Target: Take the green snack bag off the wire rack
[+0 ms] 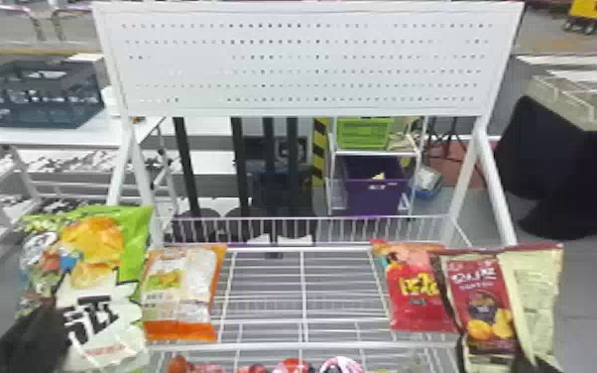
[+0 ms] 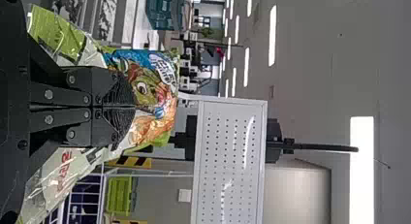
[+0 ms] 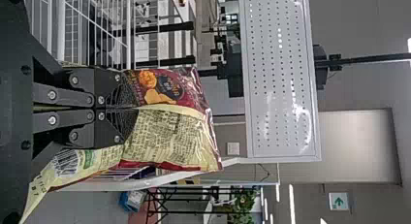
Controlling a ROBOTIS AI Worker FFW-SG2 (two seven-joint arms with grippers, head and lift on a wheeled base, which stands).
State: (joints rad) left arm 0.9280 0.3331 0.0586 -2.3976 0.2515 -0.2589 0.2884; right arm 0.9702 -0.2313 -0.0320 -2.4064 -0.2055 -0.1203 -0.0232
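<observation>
Left pincer [image 2: 134,107] is pinching the green snack bag [image 1: 91,248], fingers closing on a gathered edge of film, so probably going for the thin part and sparing the chips. Bag is hanging roughly upright at the left side of the wire rack [image 1: 263,345], in front of the left post, just beside the orange-trimmed snack bag [image 1: 181,292]. Bottom is running out of the head view, so can't tell if it is clearing the wires; seems to be leaning outward past the rack's left edge, likely for getting free of its neighbor.

Right pincer [image 3: 131,107] is pinching the maroon-and-cream chip bag [image 1: 483,307] along its side, maroon face and cream face showing on either side of the fingers. It is hanging at the rack's right side, beside the red snack bag [image 1: 419,302]. Task isn't asking for this one; probably a parallel pick.

Orange-trimmed and red bags are sitting at opposite sides of the rack, leaving the middle wires bare, maybe for giving each arm room.

Judging: removal is looking well along. Next move is calling for carrying the green bag outward, left, grip staying firm. Risks: film slipping, bag swinging, lower end catching the rail or dragging the orange-trimmed one.
</observation>
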